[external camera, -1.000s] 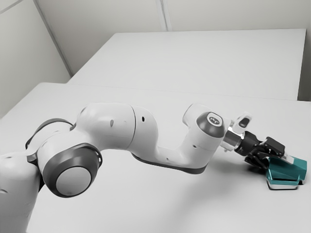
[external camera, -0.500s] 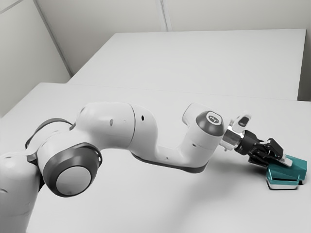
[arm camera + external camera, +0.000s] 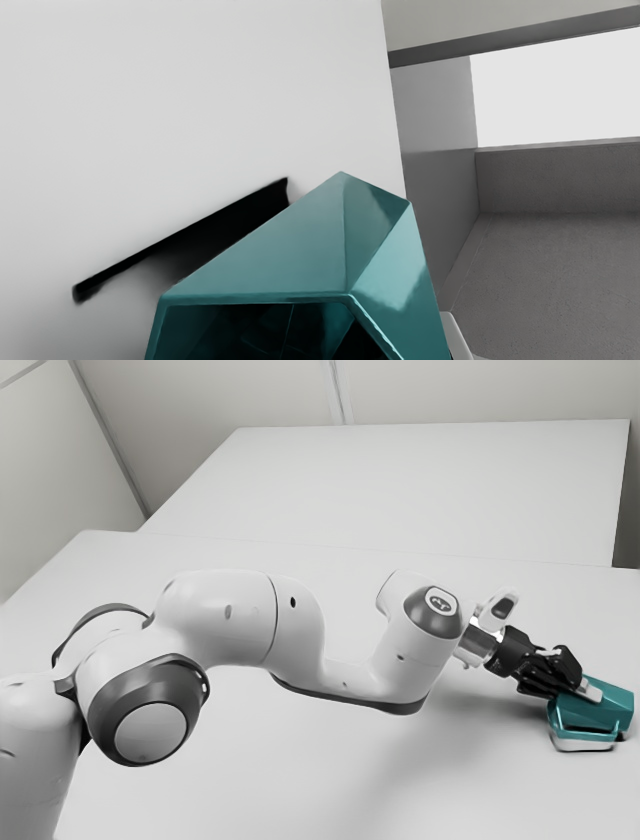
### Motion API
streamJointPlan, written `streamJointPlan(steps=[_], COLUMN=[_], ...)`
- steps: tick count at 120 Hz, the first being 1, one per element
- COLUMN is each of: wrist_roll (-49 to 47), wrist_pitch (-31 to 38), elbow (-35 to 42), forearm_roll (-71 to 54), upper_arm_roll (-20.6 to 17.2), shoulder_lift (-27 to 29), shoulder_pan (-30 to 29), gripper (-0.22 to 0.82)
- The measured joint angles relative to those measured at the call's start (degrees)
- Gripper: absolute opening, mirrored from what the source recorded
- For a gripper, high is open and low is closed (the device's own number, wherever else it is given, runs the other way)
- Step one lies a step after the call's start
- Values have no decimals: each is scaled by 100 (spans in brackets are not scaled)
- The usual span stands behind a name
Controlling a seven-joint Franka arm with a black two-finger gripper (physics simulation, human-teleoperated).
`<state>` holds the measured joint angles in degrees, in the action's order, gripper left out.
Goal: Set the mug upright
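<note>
Where the white arm ends at the exterior view's right, the black hand slants down to the teal mug. Just ahead of the hand and a little below it, the mug lies tipped over on the pale worktop, its near end overlapped by the hand's front. Whether the hand is open or closed, or has hold of the mug, I cannot tell. The wrist view has the mug's angular opening turned toward the hand, dark within, its faceted side running away from it. Beside the mug, a black shadow falls across the worktop, whose edge passes beyond the mug from the hand.
</note>
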<state>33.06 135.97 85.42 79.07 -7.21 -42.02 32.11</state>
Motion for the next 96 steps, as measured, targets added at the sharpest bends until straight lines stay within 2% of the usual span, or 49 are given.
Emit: streamJointPlan(steps=[16, 32, 40, 58, 72, 96], wrist_roll=[27, 52, 57, 50, -32, -609], wrist_pitch=[25, 55, 92, 279, 456, 556], elbow=[28, 195, 411, 1499, 2212, 3139], forearm_roll=[12, -23, -68, -602, -1625, -4415], upper_arm_roll=[0, 38, 59, 146, 229, 296], shoulder_lift=[175, 626, 950, 2099, 2774, 3727], shoulder_pan=[19, 15, -15, -218, -465, -895], gripper=[-15, -16, -16, -17, -17, -18])
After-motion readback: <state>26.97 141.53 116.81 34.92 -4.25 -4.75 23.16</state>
